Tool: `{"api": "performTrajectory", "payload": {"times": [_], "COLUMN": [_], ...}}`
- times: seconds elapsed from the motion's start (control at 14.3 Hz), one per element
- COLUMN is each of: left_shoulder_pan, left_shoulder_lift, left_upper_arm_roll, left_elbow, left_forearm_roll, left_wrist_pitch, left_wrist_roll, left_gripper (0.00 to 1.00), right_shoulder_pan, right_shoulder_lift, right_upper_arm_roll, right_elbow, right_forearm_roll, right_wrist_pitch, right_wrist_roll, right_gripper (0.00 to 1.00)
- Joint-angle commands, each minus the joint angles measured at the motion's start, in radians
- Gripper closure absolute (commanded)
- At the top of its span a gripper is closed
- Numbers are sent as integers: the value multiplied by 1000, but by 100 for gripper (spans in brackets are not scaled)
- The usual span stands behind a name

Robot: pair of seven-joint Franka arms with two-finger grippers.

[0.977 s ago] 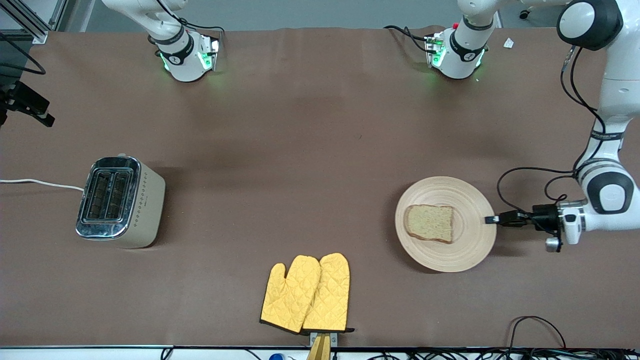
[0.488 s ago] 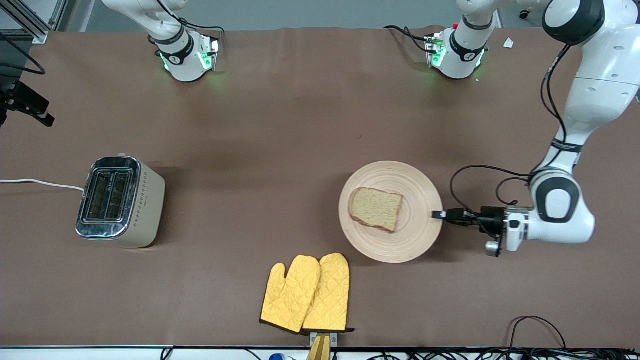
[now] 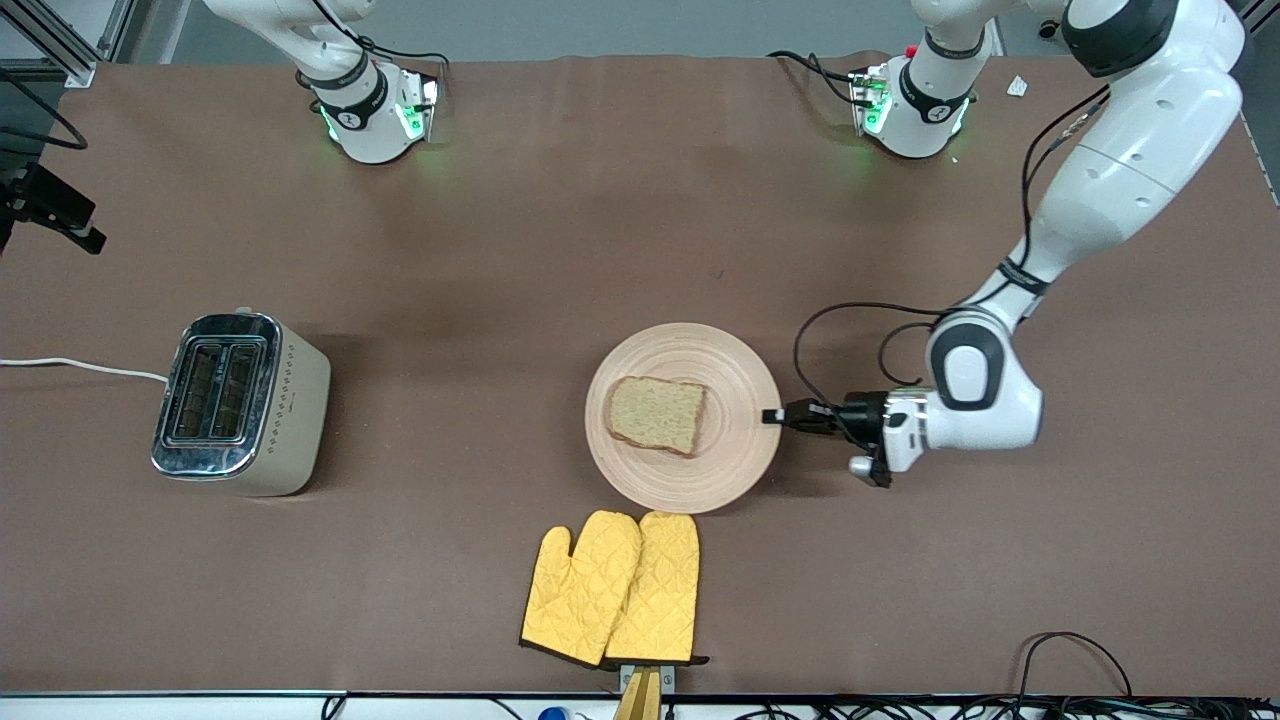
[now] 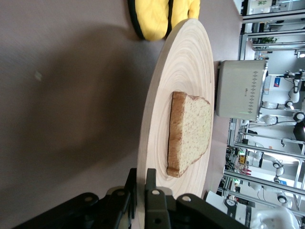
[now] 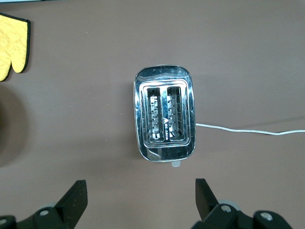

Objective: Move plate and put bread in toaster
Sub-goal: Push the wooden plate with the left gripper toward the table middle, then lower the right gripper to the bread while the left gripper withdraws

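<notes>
The pale wooden plate [image 3: 683,417] is held up off the table near its middle with the bread [image 3: 656,414] lying flat on it. My left gripper [image 3: 772,417] is shut on the plate's rim at the side toward the left arm's end; the left wrist view shows its fingers [image 4: 151,179] pinching the plate's edge [image 4: 157,109], with the bread [image 4: 189,131] close by. The cream toaster [image 3: 240,403] with its chrome top stands toward the right arm's end, slots empty. My right gripper [image 5: 141,193] is open, high over the toaster [image 5: 164,119]; it shows at the left edge of the front view.
A pair of yellow oven mitts [image 3: 613,588] lies just nearer the front camera than the plate, close to the table's front edge. The toaster's white cord [image 3: 80,367] runs off the right arm's end. Cables lie along the front edge [image 3: 1070,650].
My left gripper has carried the plate with the bread on it above the table toward the toaster, from the left arm's end to near the middle. The right arm has not moved.
</notes>
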Motion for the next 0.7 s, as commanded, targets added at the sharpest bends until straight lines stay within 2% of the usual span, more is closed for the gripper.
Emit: {"api": "performTrajectory", "payload": {"times": [0.0, 0.21, 0.28, 0.35, 0.42, 0.49, 0.63], "left_shoulder_pan": [-54, -132, -146, -146, -143, -137, -109], "left_shoulder_lift": [-10, 9, 7, 7, 3, -2, -23], "left_upper_arm_roll": [-13, -12, -10, -10, -10, -9, 5], "left_elbow": [-45, -46, -45, -43, -43, -43, -42], "left_forearm_roll": [-138, -284, -303, -306, -308, -306, -303], "left_wrist_pitch": [79, 170, 182, 190, 202, 210, 212], "left_wrist_roll": [84, 189, 192, 187, 177, 174, 157], "left_gripper": [100, 97, 81, 44, 12, 0, 0], "right_shoulder_pan": [-25, -31, -31, -31, -31, -31, -33], "right_shoulder_lift": [-4, -4, -4, -4, -4, -2, 5], "right_upper_arm_roll": [15, 15, 15, 15, 15, 15, 15], "right_elbow": [-4, -4, -4, -4, -4, -2, 8], "right_forearm_roll": [14, 14, 14, 14, 14, 14, 14], "right_wrist_pitch": [5, 3, 3, 3, 3, 5, 6], "right_wrist_roll": [-8, -8, -8, -8, -8, -8, -16], "right_gripper": [0, 0, 0, 0, 0, 0, 0]}}
